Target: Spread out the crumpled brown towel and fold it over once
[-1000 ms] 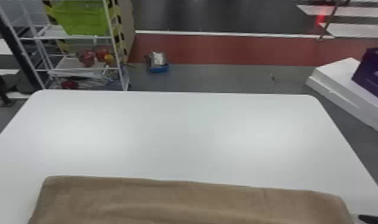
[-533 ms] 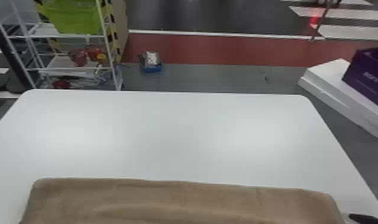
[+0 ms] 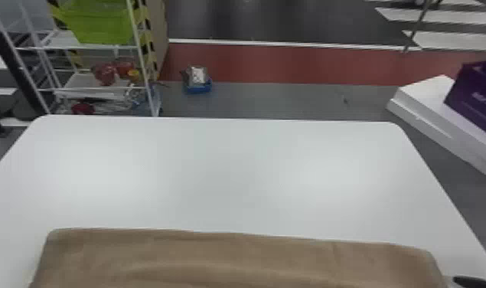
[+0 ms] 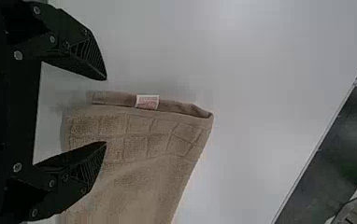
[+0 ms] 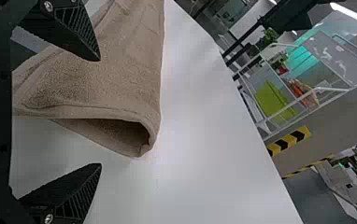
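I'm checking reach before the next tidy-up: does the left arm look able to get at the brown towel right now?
Probably yes: the left gripper hangs open at the towel's tagged end, and nothing visible lies between them.

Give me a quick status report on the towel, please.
Left gripper open, right gripper open. Brown towel folded over on white table. No obstruction seen.

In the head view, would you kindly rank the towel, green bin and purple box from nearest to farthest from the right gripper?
1. Towel, close, in front.
2. Purple box, farther off, right side.
3. Green bin, far left background.
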Controlling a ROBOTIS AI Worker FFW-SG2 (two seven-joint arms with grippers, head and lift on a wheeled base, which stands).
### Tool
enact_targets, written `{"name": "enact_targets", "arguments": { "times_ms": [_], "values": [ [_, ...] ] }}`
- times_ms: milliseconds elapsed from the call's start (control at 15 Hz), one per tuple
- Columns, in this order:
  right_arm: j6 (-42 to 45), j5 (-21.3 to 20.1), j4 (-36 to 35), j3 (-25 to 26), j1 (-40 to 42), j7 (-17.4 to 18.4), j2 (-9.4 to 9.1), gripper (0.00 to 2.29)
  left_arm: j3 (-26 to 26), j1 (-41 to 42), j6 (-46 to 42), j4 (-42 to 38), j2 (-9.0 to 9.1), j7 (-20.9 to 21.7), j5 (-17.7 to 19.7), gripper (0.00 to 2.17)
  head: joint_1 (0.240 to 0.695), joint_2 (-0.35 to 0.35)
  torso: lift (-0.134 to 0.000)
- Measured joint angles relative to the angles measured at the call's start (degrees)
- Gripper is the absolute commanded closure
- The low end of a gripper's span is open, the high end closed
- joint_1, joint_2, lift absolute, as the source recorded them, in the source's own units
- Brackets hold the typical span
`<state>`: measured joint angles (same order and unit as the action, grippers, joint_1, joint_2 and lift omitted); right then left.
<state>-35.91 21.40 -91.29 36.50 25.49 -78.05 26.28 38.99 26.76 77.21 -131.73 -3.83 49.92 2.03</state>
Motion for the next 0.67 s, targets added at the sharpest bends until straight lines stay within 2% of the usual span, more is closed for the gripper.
{"name": "enact_targets", "arguments": {
  "times_ms": [133,267,667],
  "values": [
    [-0.1,0.0,0.0,0.0,0.0,0.0,0.07,0.08,-0.3,-0.3,1.9,-0.1,-0.03,1.0,0.1,0.55,0.695,-0.098,-0.123],
    [0.1,0.0,0.2,0.1,-0.1,0.0,0.09,0.08,-0.6,-0.4,2.5,-0.2,-0.02,1.3,0.1,0.73,0.695,-0.106,-0.123],
    [0.4,0.0,0.8,-0.1,-0.3,0.0,0.17,0.08,-0.4,-0.8,3.2,-0.6,0.27,1.4,0.8,0.73,0.695,-0.121,-0.123]
  ]
}}
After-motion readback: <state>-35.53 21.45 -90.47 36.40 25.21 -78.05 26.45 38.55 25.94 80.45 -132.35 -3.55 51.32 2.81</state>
